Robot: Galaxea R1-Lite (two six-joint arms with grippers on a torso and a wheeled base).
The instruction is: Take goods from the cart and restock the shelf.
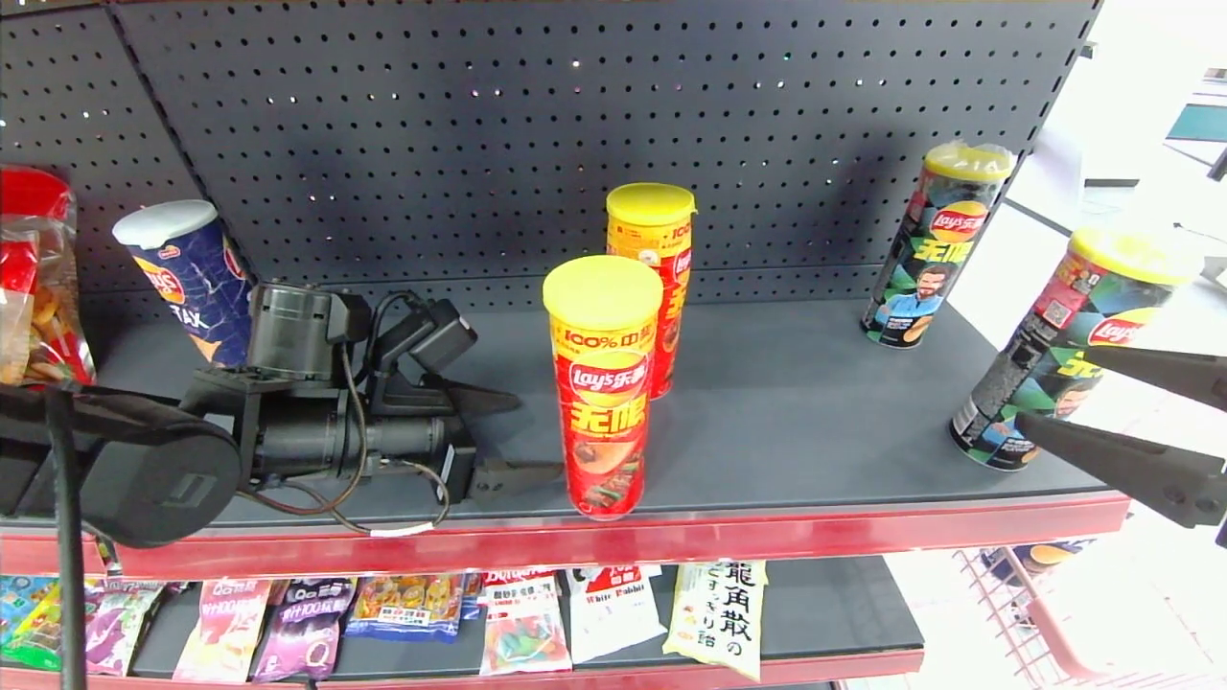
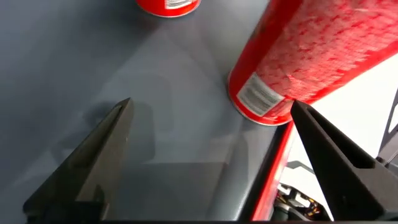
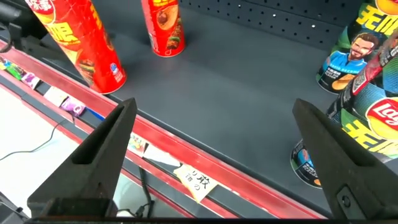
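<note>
At the shelf's [image 1: 786,412] front lip stands a red can [image 1: 604,383]. At its 9 o'clock hangs the left gripper [image 1: 537,433], fingers apart and empty. At 3 o'clock the right gripper [image 1: 1054,388], also spread, sits just beside a green can [image 1: 1064,335]. Farther back stand a second red can [image 1: 657,278] at 12 and another green can [image 1: 935,244] at 2.

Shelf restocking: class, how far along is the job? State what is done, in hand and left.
Done: front red can, back red can, front green can and back green can stand on the shelf. In hand: nothing; left tool and right tool are open and empty. Left: the cart seems to hold more goods, and shelf space remains between the pairs.
</note>
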